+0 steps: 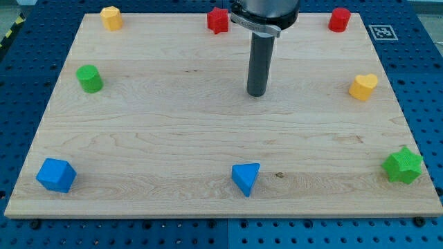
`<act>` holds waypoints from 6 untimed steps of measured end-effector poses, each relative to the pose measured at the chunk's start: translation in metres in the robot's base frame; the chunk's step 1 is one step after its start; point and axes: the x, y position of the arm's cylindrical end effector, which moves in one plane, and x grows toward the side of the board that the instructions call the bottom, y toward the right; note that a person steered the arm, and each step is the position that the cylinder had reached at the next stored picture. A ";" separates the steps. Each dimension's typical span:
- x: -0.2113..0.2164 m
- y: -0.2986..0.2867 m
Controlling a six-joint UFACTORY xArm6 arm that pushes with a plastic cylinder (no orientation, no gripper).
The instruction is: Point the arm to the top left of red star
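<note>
no words, numbers or brand names can be read anywhere. the only sign is a black-and-white square marker [382,32] on the blue table [422,83], just beside the wooden board's [173,131] far right corner.

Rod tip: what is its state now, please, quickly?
My tip: no hand, holds nothing; rests on the wooden board, touching no block, below and right of the red star block.
</note>
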 end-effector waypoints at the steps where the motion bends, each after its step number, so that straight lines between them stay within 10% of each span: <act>1: -0.015 -0.036; 3: -0.075 -0.174; 6: -0.090 -0.197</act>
